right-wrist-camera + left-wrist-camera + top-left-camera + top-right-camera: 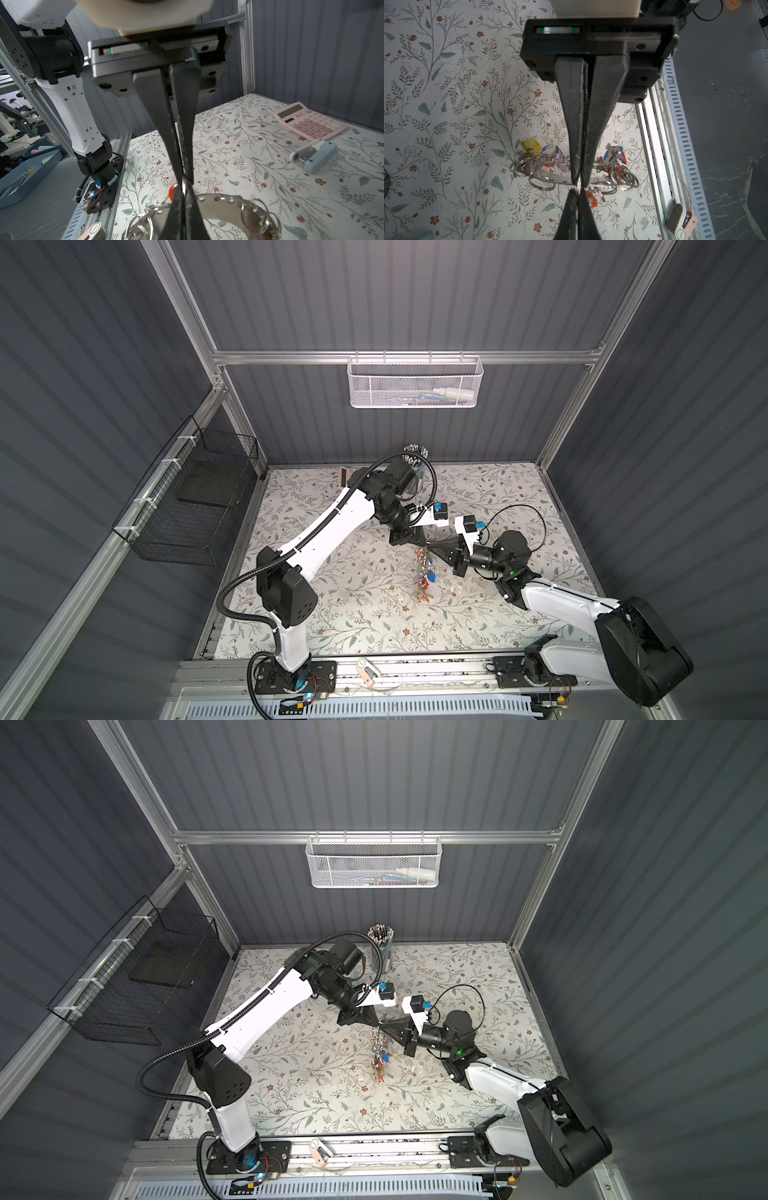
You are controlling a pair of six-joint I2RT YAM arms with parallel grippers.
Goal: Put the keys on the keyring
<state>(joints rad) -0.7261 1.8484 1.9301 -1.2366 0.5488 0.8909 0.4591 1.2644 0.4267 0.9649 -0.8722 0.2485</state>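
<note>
Holds the keyring [220, 200] clear of the tabletop [353, 614] in the left end effector [579, 181], clamped tight on the rim. Carries a cluster of keys [613, 152] already, with tags dangling beneath. Pinches one split ring [183, 184] at that rim in the right end effector [185, 180], closed fully, tip to tip with the left. Seems well along; cannot tell threaded from merely touching.

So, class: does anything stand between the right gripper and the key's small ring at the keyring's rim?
Nothing visible does. The jaws of the right gripper are shut on the small ring, tip to tip with the left gripper, whose jaws pinch the keyring.
</note>
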